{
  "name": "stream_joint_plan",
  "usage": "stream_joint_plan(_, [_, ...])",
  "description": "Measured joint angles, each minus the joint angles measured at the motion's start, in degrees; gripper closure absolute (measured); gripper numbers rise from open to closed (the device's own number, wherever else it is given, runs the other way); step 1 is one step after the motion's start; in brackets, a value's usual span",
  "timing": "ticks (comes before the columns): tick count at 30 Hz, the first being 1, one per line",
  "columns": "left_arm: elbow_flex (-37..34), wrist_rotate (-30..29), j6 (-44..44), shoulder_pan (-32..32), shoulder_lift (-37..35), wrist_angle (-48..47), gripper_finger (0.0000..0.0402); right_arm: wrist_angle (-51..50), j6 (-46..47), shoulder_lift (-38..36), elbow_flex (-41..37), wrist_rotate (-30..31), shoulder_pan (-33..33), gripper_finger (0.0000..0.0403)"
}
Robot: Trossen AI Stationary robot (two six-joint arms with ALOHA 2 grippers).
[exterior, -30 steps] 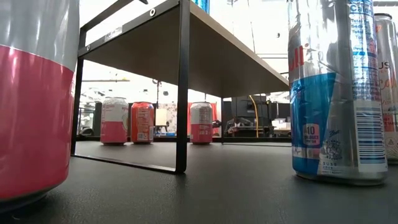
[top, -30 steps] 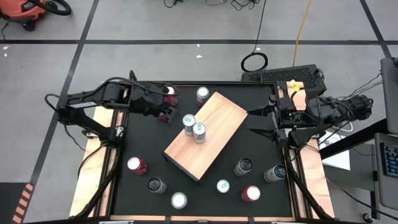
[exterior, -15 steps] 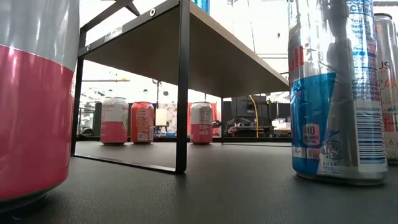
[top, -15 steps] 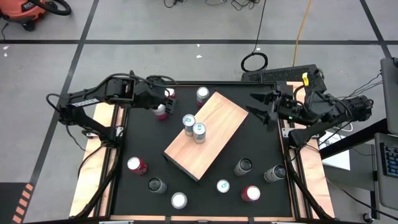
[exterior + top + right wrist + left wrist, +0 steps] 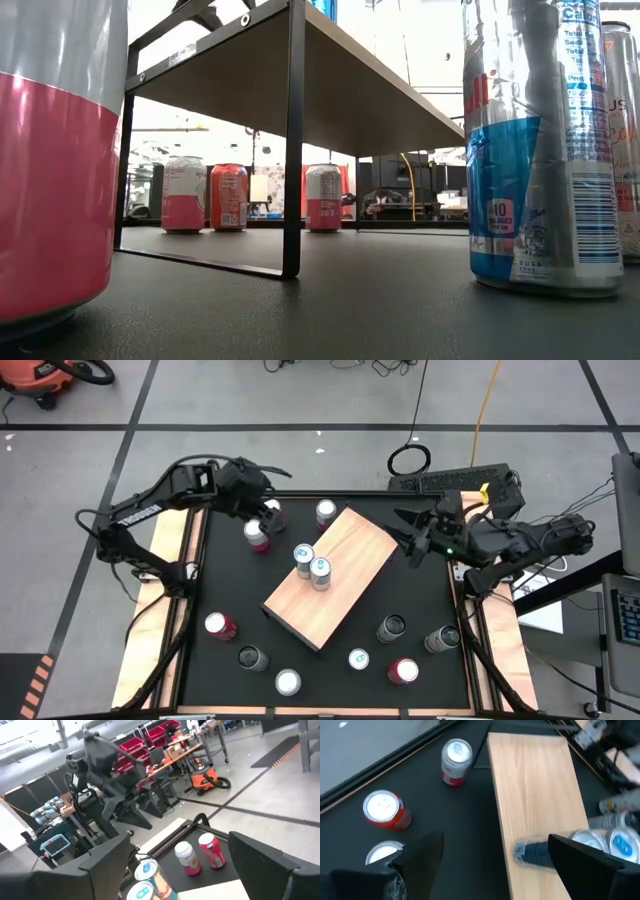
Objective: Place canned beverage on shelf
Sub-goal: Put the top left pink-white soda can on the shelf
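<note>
left gripper (image 5: pixel 262 512) wide open, empty, above pink can (image 5: pixel 257 535) by shelf (image 5: pixel 345 565) | right gripper (image 5: pixel 408 532) open, empty, at shelf's far corner | 2 blue cans (image 5: pixel 311 563) on shelf | can likely light, stiff, slick: grip mid-body

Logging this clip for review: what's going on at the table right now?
Two blue cans already stand on the shelf; other cans sit around it on the black table. The left gripper hovers with open jaws over the pink cans at the far left corner. The right gripper waits open and empty beside the shelf's far end.
</note>
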Motion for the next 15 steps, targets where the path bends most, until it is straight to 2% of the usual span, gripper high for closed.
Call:
stream_joint_plan(4, [0.0,3.4,5.8,4.1,0.0,-1.5,0.0043,0.0,2.8,1.2,0.0,-0.1,0.0,0.0091])
stream_joint_plan(8, [0.0,6.6,7.4,7.9,0.0,-2.2,0.0043,0.0,5.3,1.3,0.0,-0.1,0.0,0.0091])
stream_joint_plan(11, [0.0,11.9,6.9,10.0,-0.5,-4.4,0.0043,0.0,5.4,1.3,0.0,-0.1,0.0,0.0091])
stream_joint_plan(15, [0.0,11.8,6.8,10.8,-2.4,-7.6,0.0043,0.0,2.5,1.3,0.0,1.3,-0.9,0.0091])
